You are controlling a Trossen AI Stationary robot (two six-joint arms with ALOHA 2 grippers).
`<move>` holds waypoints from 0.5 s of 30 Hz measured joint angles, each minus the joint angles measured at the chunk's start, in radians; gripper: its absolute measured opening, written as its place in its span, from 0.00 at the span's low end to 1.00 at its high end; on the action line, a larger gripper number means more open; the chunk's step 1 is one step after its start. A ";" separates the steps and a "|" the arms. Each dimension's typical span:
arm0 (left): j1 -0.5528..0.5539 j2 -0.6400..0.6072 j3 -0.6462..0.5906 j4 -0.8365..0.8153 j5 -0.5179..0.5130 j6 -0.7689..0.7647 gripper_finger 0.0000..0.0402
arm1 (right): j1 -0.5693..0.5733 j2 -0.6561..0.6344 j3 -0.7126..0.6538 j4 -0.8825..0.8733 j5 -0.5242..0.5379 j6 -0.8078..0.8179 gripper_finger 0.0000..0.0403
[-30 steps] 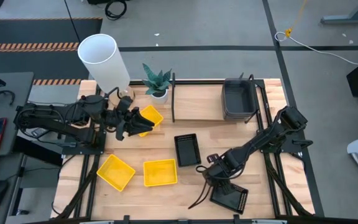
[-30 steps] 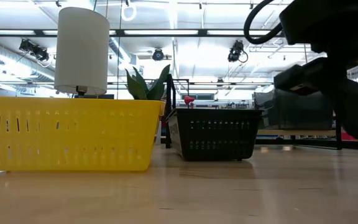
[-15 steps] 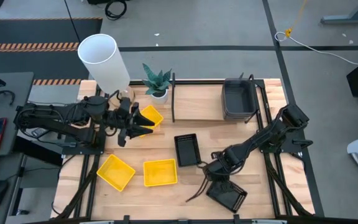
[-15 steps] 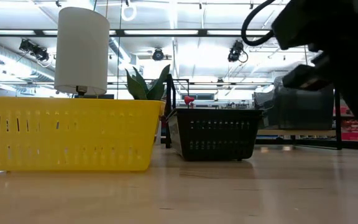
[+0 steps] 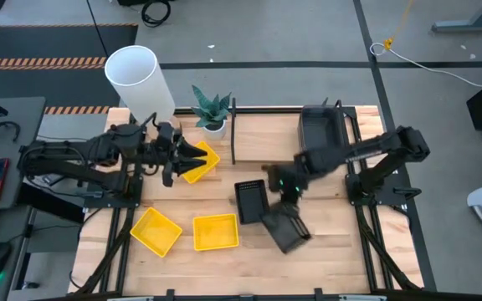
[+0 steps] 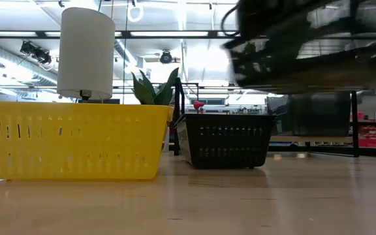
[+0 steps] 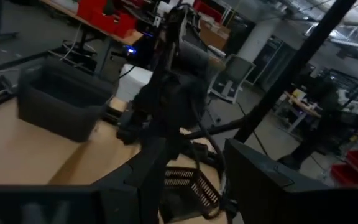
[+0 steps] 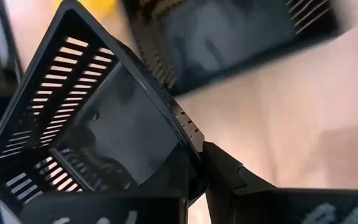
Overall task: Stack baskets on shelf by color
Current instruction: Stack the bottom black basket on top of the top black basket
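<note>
My right gripper (image 5: 281, 191) is shut on a black perforated basket (image 5: 284, 227), which hangs tilted above the table's middle right and shows blurred at the top of the low view (image 6: 305, 46). A second black basket (image 5: 250, 201) rests on its base beside it. My left gripper (image 5: 182, 157) is at a tilted yellow basket (image 5: 203, 160) at the far left. Two more yellow baskets (image 5: 156, 232) (image 5: 216, 232) lie on the near left of the table. Smoky-grey baskets (image 5: 320, 134) sit at the right end of the shelf (image 5: 266, 144). My left gripper is empty above the yellow basket's left side (image 5: 192, 159), coming level from the table's left. Its fingers are apart with nothing between them. The basket sits at an angle on the table. My right gripper pinches the black basket's wall at its rim (image 8: 190, 138), the fingers (image 8: 241, 180) on either side of the wall. It comes from above. The basket hangs tilted below it, clear of the table.
A tall white cylinder (image 5: 139, 82) and a potted plant (image 5: 212, 113) stand at the far left, beside the shelf's left post (image 5: 233, 134). The shelf board's left and middle show bare wood. Black arm rails run along both table sides.
My right gripper has taken the black basket off the table's near right corner and carried it up, toward the far edge and the left, next to the other black basket. The basket has turned and now hangs tilted, clear of the table.
</note>
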 joint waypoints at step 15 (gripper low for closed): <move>0.176 -0.056 0.000 0.019 0.159 -0.035 0.43 | -0.253 0.182 0.182 0.059 0.086 -0.091 0.07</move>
